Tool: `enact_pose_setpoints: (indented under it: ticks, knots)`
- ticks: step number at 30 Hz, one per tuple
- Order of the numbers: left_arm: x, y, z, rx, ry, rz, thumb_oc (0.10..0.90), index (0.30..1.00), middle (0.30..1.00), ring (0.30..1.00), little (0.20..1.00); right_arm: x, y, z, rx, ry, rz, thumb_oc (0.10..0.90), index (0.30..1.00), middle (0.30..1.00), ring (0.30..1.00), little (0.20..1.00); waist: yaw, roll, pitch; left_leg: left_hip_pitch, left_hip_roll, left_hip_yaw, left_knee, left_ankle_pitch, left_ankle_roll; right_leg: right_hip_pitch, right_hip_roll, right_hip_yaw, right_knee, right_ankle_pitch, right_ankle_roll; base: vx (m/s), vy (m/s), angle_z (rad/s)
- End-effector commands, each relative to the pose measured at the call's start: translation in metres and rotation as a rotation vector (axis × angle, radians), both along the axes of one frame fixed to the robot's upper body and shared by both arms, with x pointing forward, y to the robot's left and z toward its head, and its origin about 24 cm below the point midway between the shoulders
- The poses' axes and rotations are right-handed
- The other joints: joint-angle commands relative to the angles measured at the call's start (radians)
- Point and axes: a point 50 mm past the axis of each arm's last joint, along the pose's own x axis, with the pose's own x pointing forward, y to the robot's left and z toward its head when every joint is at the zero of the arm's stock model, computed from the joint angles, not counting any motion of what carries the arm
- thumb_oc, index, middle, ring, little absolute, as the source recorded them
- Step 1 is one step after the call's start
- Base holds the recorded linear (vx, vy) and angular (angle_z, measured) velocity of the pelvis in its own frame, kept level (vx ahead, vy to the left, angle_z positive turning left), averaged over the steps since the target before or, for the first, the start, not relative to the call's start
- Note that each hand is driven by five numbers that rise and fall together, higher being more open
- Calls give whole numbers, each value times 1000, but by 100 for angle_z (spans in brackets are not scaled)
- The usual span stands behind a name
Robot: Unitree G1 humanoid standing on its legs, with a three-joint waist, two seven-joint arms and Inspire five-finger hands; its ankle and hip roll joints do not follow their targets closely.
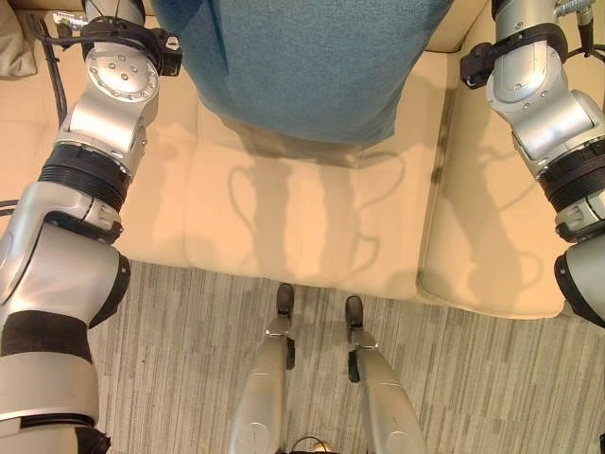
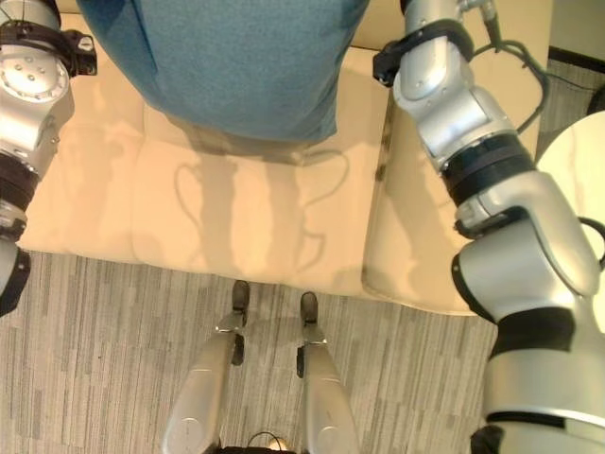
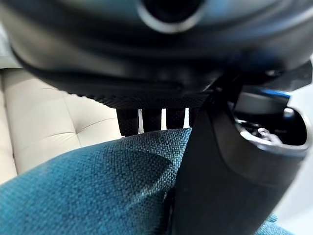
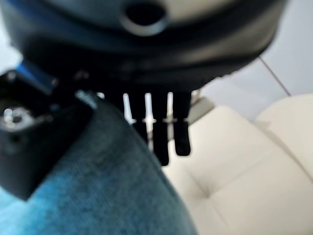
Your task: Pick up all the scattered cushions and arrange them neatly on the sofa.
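Teal cushion [image 1: 302,66] hangs above the cream sofa [image 1: 284,218] seat, pressed between both hands. It looks soft, light and woven, so it should grip well; squeeze the side edges. Left hand [image 3: 215,161]: thumb on the fabric, fingers [image 3: 151,120] straight behind. Right hand [image 4: 156,125]: fingers straight alongside; thumb contact likely, can't confirm.
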Motion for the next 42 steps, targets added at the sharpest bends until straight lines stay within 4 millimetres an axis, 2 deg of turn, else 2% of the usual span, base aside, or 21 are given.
enact_pose_setpoints:
  ticks: [1, 4, 5, 7, 8, 10, 15, 16, 17, 18, 19, 21, 24, 26, 29, 30, 31, 32, 35, 42]
  knots:
    - [-27, 29, 41, -22, -207, 105, 400, 300, 300, 300, 300, -25, -46, 32, 174, -191, -51, 400, 300, 300, 300, 300, -3, -2, -180, 6, -56, -11, -122, -40, -67, -19, -29, -11, -24, -121, 97, 148, 48, -1]
    - [-28, 29, 43, -30, -213, 92, 400, 300, 300, 300, 300, -27, -53, 34, 175, -194, -78, 400, 300, 300, 300, 300, -35, 7, -171, 34, -70, -15, -133, -57, -70, -105, -46, 12, -130, -65, 102, 182, -4, -3]
    - [-26, 26, 41, -35, -209, 81, 400, 300, 300, 300, 300, -29, -57, 34, 159, -197, -98, 400, 300, 300, 300, 300, -43, 2, -170, 33, -85, -20, -126, -67, -69, -86, -57, 39, -161, -67, 100, 132, -35, 47]
    - [-25, 20, 42, -45, -216, 58, 400, 300, 300, 300, 300, -30, -54, 37, 157, -205, -94, 400, 300, 300, 300, 300, -47, -1, -160, 29, -96, -17, -120, -68, -72, -81, -65, 43, -161, -44, 108, 54, -54, 68]
    - [-23, 10, 44, -54, -222, 31, 400, 300, 300, 300, 300, -29, -49, 38, 162, -210, -80, 400, 300, 300, 300, 300, -54, -2, -167, 18, -94, -17, -140, -56, -79, -79, -64, 44, -177, -12, 108, 35, -86, 24]
    - [-21, 7, 44, -35, -205, 32, 400, 300, 300, 300, 300, -28, -51, 38, 157, -200, -91, 400, 300, 300, 300, 300, -54, 9, -183, 9, -86, -23, -185, -33, -86, -79, -64, 35, -202, 11, 109, 84, -111, 3]
    - [-15, 1, 42, 0, -163, 44, 400, 300, 300, 300, 300, -22, -45, 35, 136, -173, -104, 400, 300, 300, 300, 300, -45, 22, -204, -1, -77, -37, -236, -5, -93, -73, -67, 10, -252, 36, 111, 98, -71, -1]
    - [-14, 1, 43, 7, -156, 53, 409, 314, 314, 314, 314, -21, -45, 35, 132, -167, -113, 400, 300, 300, 300, 300, -44, 22, -207, -3, -77, -39, -240, -3, -94, -72, -67, 9, -257, 38, 111, 73, -37, -1]
    - [-13, -1, 43, 16, -149, 59, 441, 361, 361, 361, 361, -19, -45, 34, 121, -156, -131, 400, 300, 300, 300, 300, -42, 23, -208, -5, -77, -39, -244, 0, -95, -73, -66, 9, -261, 40, 111, 63, -24, 3]
    - [-12, -2, 44, 13, -140, 68, 508, 462, 462, 462, 462, -17, -45, 35, 112, -144, -152, 400, 300, 300, 300, 300, -40, 24, -209, -8, -77, -41, -248, 4, -96, -74, -65, 10, -267, 42, 110, 77, -27, 7]
    - [-11, 0, 44, -12, -128, 93, 400, 300, 300, 300, 300, -14, -43, 35, 101, -135, -179, 400, 300, 300, 300, 300, -37, 26, -206, -7, -74, -42, -255, 3, -98, -72, -62, 10, -270, 41, 110, 60, -25, 2]
    - [-10, -1, 43, -62, -131, 94, 400, 300, 300, 300, 300, -13, -41, 36, 81, -136, -221, 400, 300, 300, 300, 300, -36, 26, -205, -19, -72, -44, -268, 17, -100, -83, -60, 11, -277, 46, 111, 48, -22, -1]
    - [-9, 1, 43, -43, -121, 122, 400, 300, 300, 300, 300, -11, -43, 36, 28, -118, -285, 400, 300, 300, 300, 300, -34, 29, -204, -24, -70, -45, -280, 24, -102, -89, -59, 9, -283, 47, 110, 22, -19, -16]
    - [-3, 2, 35, -24, -72, 158, 400, 300, 300, 300, 300, -6, -33, 36, -10, -112, -311, 400, 300, 300, 300, 300, -30, 31, -202, -29, -70, -44, -281, 23, -102, -95, -55, 14, -284, 45, 109, 59, -19, 5]
    - [-1, 7, 30, -50, -48, 178, 400, 300, 300, 300, 300, -4, -28, 37, -12, -105, -329, 408, 312, 312, 312, 312, -27, 33, -202, -39, -69, -41, -284, 28, -104, -102, -53, 17, -288, 49, 108, 30, 1, -5]
    - [0, 7, 27, -68, -39, 173, 477, 415, 415, 415, 415, -3, -28, 35, -17, -97, -351, 800, 900, 900, 900, 900, -25, 33, -202, -45, -70, -40, -285, 33, -105, -109, -53, 16, -289, 53, 109, 31, -11, -2]
    - [1, 7, 25, -91, -32, 162, 764, 846, 846, 846, 846, -2, -26, 35, -17, -94, -353, 800, 900, 900, 900, 900, -24, 36, -202, -44, -70, -40, -286, 30, -105, -109, -50, 16, -288, 50, 107, 0, 0, 0]
    - [1, 8, 24, -106, -28, 161, 800, 900, 900, 900, 900, -2, -25, 35, -16, -100, -355, 800, 900, 900, 900, 900, -22, 35, -203, -49, -72, -39, -289, 34, -105, -113, -51, 18, -290, 54, 108, 0, 0, 0]
    - [2, 9, 23, -115, -18, 157, 800, 900, 900, 900, 900, -2, -29, 35, -11, -89, -374, 800, 900, 900, 900, 900, -20, 38, -203, -51, -72, -40, -289, 36, -106, -115, -51, 16, -292, 54, 108, 0, 0, 0]
    - [-2, 34, 21, -158, 9, 249, 800, 900, 900, 900, 900, 0, -47, 25, -7, -31, -446, 800, 900, 900, 900, 900, -17, 40, -202, -52, -68, -38, -289, 33, -107, -116, -45, 17, -291, 51, 104, 5, -1, 0]
